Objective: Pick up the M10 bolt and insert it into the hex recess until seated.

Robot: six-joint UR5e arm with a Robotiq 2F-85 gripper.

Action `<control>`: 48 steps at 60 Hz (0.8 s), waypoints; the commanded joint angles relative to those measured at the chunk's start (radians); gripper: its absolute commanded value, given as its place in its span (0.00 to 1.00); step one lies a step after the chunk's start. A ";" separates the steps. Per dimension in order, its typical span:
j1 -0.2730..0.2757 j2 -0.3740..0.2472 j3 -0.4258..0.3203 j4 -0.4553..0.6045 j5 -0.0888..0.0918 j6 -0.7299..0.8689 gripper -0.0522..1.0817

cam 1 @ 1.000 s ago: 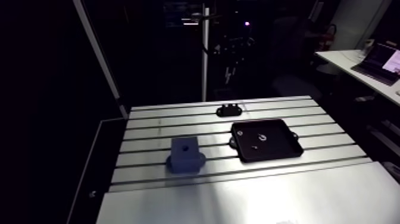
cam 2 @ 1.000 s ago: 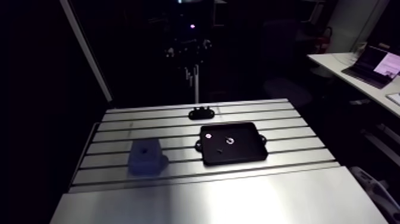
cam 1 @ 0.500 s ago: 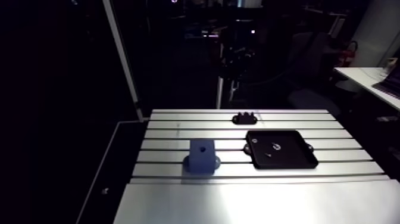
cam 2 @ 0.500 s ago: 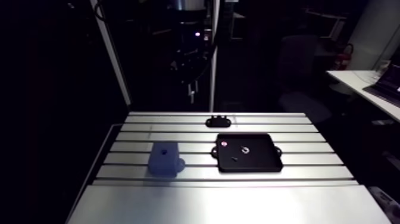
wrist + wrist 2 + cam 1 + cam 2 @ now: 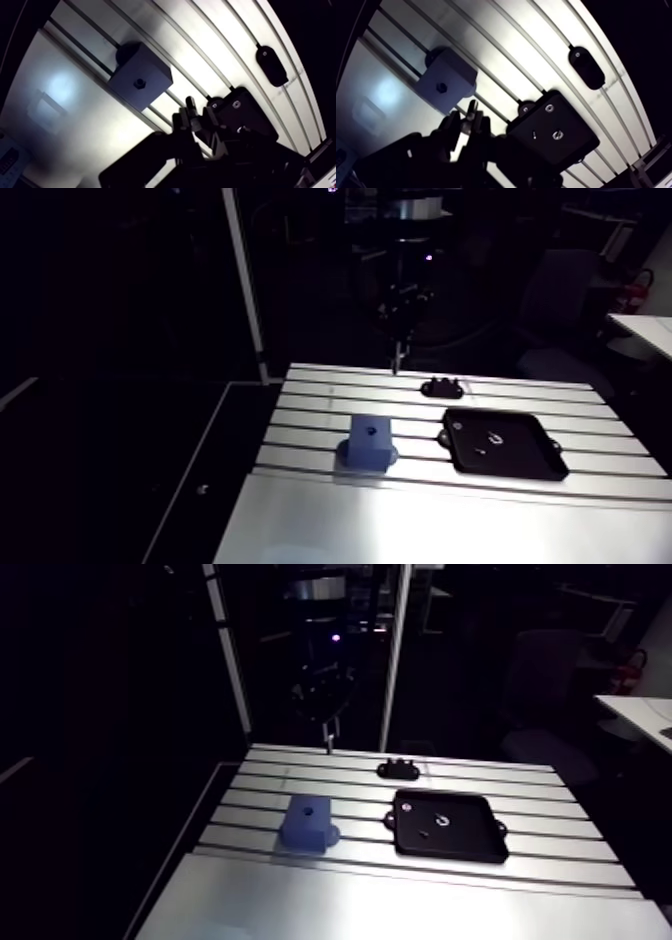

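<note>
Slotted table [image 5: 520,488] well below; gripper [image 5: 467,119] fingers [image 5: 454,122] nearly together, clamped on thin bolt [image 5: 472,106].

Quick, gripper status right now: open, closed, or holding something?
Gripper: closed, apparently holding the bolt between its fingers.

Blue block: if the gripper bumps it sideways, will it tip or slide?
The blue block has a foot wider than its body, so tipping seems unlikely. It looks solid and rigid, so a bump should not deform it. Its foot rests on the slotted table; no clamp shows, so it may slide.
</note>
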 commanded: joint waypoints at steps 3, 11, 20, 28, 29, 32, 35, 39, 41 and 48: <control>0.012 -0.009 0.032 0.006 0.000 0.008 0.75; 0.018 -0.011 0.042 0.008 0.003 0.019 0.75; 0.030 -0.014 0.059 0.007 0.008 0.062 0.75; 0.038 -0.012 0.073 0.002 0.008 0.095 0.75; 0.038 -0.012 0.074 0.003 0.009 0.116 0.75; 0.038 -0.012 0.075 0.003 0.008 0.138 0.75; 0.040 -0.012 0.076 0.003 0.011 0.175 0.75; 0.041 -0.012 0.081 -0.001 0.011 0.209 0.75; 0.043 -0.012 0.083 -0.004 0.010 0.229 0.75; 0.043 -0.009 0.083 -0.006 0.002 0.267 0.75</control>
